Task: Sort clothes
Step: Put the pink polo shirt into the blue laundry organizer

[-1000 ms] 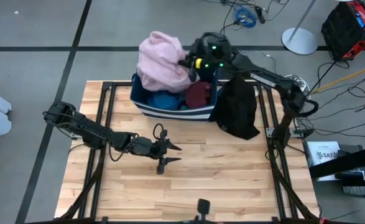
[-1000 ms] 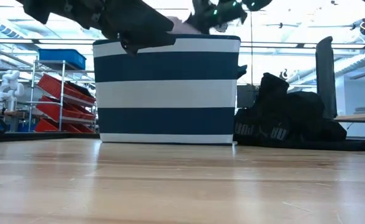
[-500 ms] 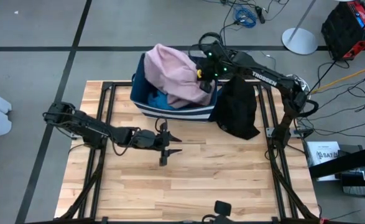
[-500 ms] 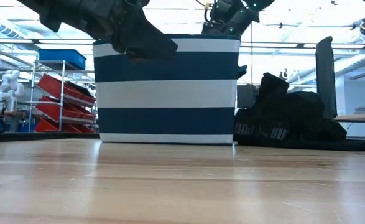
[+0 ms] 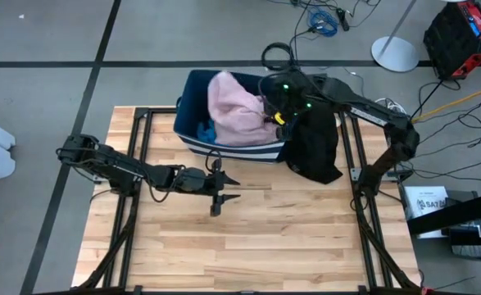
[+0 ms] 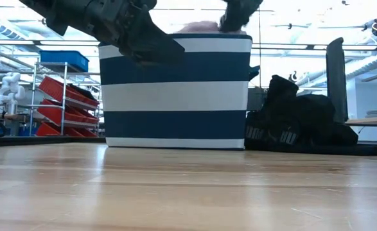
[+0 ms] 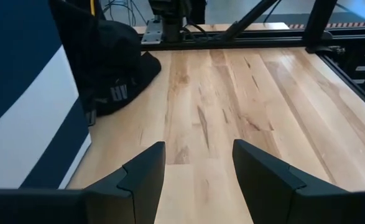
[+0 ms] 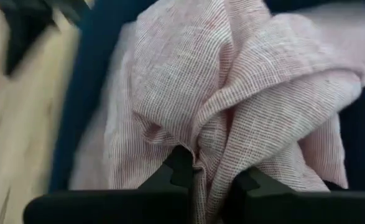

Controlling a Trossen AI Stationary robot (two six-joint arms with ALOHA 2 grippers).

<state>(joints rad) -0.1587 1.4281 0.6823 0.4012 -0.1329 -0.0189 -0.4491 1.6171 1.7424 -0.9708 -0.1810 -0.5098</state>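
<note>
One pale pink garment [image 5: 233, 106] covers part of the striped bin [image 5: 192, 115].

Pale pink garment [image 5: 233, 111]: crumpled, fine-woven fabric, bunched in deep folds [image 8: 232, 93]; held up over bin interior, right half, a fold pinched at its right edge; top just seen above bin rim in low view [image 6: 201, 27].
Bright blue garment [image 5: 206, 131]: small part seen in bin, left of pink one, mostly covered.
Black garment [image 5: 314, 146]: slumped heap on table, just beside bin's right side; white print seen on lower folds [image 6: 284, 136].
</note>
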